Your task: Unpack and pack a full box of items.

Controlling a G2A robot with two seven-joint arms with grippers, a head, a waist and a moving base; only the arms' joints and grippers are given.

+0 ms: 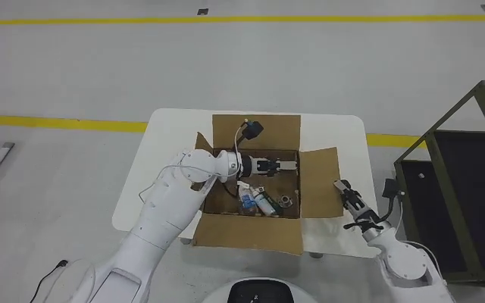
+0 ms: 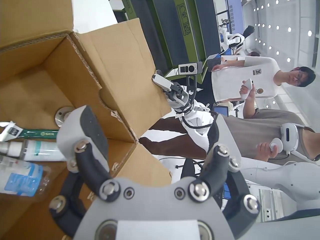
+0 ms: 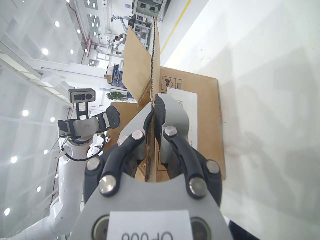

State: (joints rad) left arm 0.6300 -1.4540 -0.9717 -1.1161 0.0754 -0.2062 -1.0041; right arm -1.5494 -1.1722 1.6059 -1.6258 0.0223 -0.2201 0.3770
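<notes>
The left end effector [image 1: 286, 164] hangs spread and empty over the open corrugated cardboard box [image 1: 227, 129] on the white table [image 1: 163, 151] — above a clear plastic bottle [image 2: 20, 178] and a metal wrench [image 2: 37, 133]. The right end effector [image 3: 155, 111] pinches the right flap [image 1: 318, 182] — probably holding it clear.

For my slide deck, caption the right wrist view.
Right end effector pinches the cardboard box's side flap on the white table.

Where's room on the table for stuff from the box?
Widest bare table lies on the left arm's side of the box. The box floor's far half is bare too, under the left gripper. Crowded: the near half with bottles, and the flap the right gripper pinches.
</notes>
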